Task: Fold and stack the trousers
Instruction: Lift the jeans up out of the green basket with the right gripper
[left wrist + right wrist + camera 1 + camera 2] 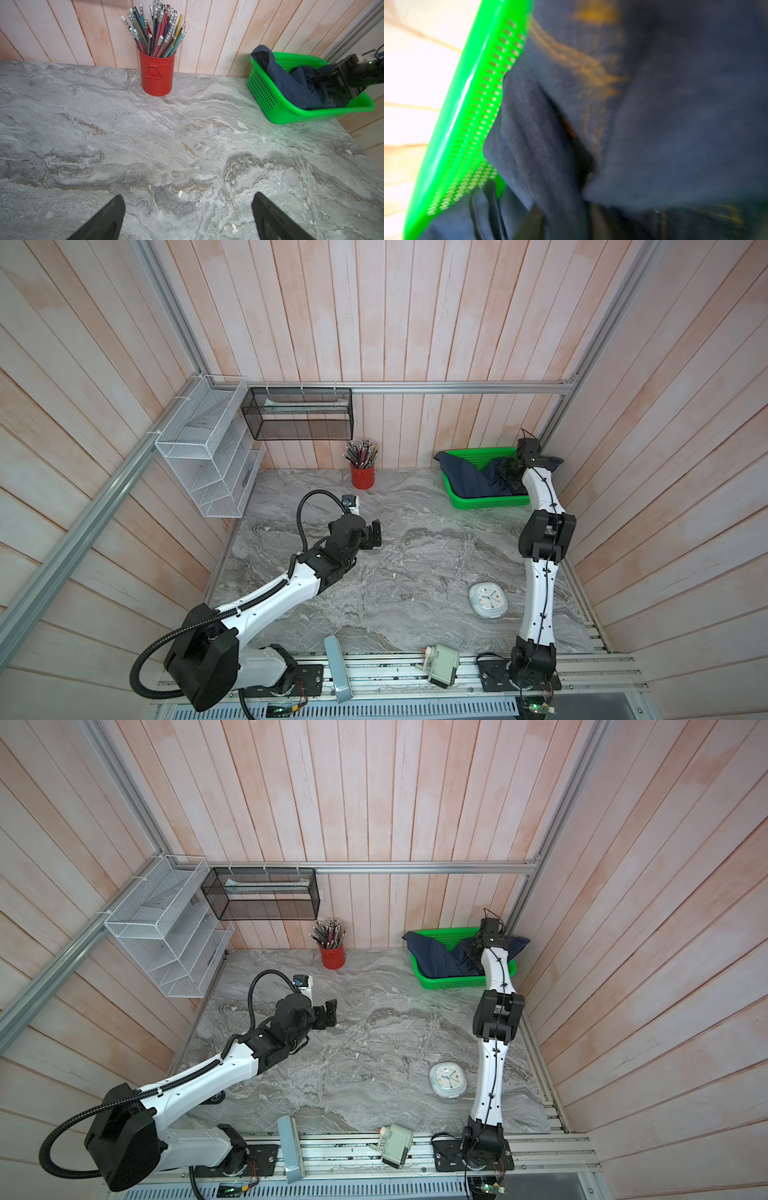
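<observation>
- Found navy jeans (467, 479) heaped in green basket (490, 502), far right corner of marble tabletop (415, 572), cloth ends draped over two rims; not yet folded.
- Noted right gripper (510, 472) buried in the denim, probably to haul it out for folding; jaws mostly shut and closing.
- Noted left gripper (188, 195) spread wide, empty, above bare marble; likely parked clear to receive cloth.

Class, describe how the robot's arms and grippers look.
Both arms have white shells and black joints. The left arm carries a thick black corrugated hose; the right arm a thin black cable. The left gripper and right gripper are black.
</observation>
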Tool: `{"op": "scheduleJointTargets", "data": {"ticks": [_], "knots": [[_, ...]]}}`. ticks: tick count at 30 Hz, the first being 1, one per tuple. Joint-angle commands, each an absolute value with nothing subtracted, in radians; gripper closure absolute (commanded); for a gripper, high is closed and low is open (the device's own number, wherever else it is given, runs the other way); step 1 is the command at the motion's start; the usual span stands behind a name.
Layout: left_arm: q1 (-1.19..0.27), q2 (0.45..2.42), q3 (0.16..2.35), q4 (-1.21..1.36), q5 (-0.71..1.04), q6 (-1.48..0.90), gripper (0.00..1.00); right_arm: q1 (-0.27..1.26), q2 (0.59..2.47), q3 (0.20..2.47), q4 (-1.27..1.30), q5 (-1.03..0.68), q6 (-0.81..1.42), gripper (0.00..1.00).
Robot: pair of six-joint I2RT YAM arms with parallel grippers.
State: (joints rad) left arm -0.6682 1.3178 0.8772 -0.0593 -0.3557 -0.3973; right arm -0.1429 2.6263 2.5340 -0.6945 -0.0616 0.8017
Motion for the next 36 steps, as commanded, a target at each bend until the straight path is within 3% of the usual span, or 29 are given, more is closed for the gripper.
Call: {"op": "scheduleJointTargets", "data": {"ticks": [1,3,17,24,36], "knots": [[-0.673,1.323,0.9,-0.041,-0.362,-0.409,0.03,-0.137,2.654,2.549,-0.661,-0.087,0.826,0.89],[-0.673,1.321,0.899,-0.043,-0.364,-0.405,0.03,-0.132,2.617,2.548,-0.637,-0.088,0.821,1.0],[-0.696,1.209,0.901,-0.115,-0.387,-0.418,0.03,-0.052,2.244,2.569,-0.27,-0.165,0.725,1.0],[-0.698,1.105,0.866,-0.145,-0.417,-0.433,0.03,-0.018,2.088,2.597,-0.096,-0.294,0.76,1.0],[-0.698,0.862,0.783,-0.185,-0.472,-0.462,0.02,0.167,1.862,2.535,-0.172,-0.417,0.721,1.0]]}}
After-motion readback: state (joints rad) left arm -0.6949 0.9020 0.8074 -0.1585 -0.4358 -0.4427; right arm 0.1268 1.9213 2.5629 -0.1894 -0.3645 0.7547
